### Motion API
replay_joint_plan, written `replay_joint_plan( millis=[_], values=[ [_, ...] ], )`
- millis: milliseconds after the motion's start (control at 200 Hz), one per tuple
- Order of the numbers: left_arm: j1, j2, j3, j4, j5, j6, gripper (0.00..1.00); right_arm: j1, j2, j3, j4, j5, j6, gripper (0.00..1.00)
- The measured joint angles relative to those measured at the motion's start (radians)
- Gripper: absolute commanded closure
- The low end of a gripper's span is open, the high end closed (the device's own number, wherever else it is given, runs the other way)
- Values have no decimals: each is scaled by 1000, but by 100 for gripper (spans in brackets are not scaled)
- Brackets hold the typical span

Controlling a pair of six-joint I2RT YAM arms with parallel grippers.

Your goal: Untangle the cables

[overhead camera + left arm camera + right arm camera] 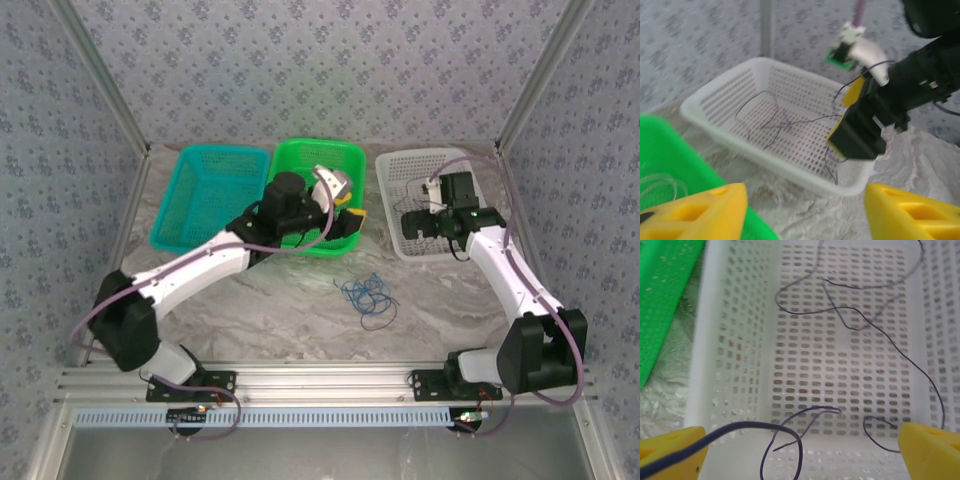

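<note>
Setting: grey-white marbled table (300, 310), enclosed by patterned blue-grey walls (300, 60).

Item 1, blue cable (367, 297): a loose tangle of thin loops lying on the bare table, in front of the baskets and between the two arms, touched by neither gripper.

Item 2, dark cable (745, 425): a thin wire looping across the floor of the white basket (400, 170). One end passes over the left-hand finger of the right gripper and curls into a loop at the basket's near wall.

Item 3, pale cable (660, 182): faint, near-clear loops inside the green basket (300, 150).

Item 4, right gripper (800, 440): low over the white basket, yellow fingers spread wide. The dark cable is draped on one finger, not pinched.

Item 5, left gripper (805, 215): above the right end of the green basket, facing the white basket. Fingers apart, nothing between them.

Item 6, teal basket (200, 200): at the far left, touching the green basket.
</note>
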Motion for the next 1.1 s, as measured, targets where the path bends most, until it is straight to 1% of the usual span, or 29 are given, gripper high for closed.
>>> replay_joint_plan(
  millis=[105, 205, 270, 415, 520, 605, 690, 790, 909, 1099],
  values=[
    [15, 105, 103, 6, 146, 58, 47, 20, -1, -6, 12, -26, -32, 0],
    [19, 187, 171, 0, 255, 111, 47, 20, -3, -5, 14, -69, -61, 0],
    [19, 216, 191, -9, 307, 142, 47, 20, -7, -5, 14, -91, -74, 0],
    [21, 286, 280, -79, 431, 230, 47, 18, -19, -5, 11, -179, -126, 0],
    [34, 306, 307, -76, 484, 249, 47, 3, -22, -5, -1, -248, -153, 0],
    [69, 314, 305, -26, 519, 212, 46, -32, -25, -2, -26, -310, -166, 0],
    [123, 330, 290, 74, 540, 150, 45, -77, -33, 3, -43, -379, -168, 0],
    [169, 377, 287, 148, 557, 95, 44, -137, -54, 19, -51, -462, -159, 0],
    [166, 462, 283, 230, 577, 31, 43, -180, -84, 43, -53, -536, -140, 0],
    [124, 573, 246, 375, 592, -64, 38, -196, -101, 55, -53, -616, -95, 0]
  ],
)
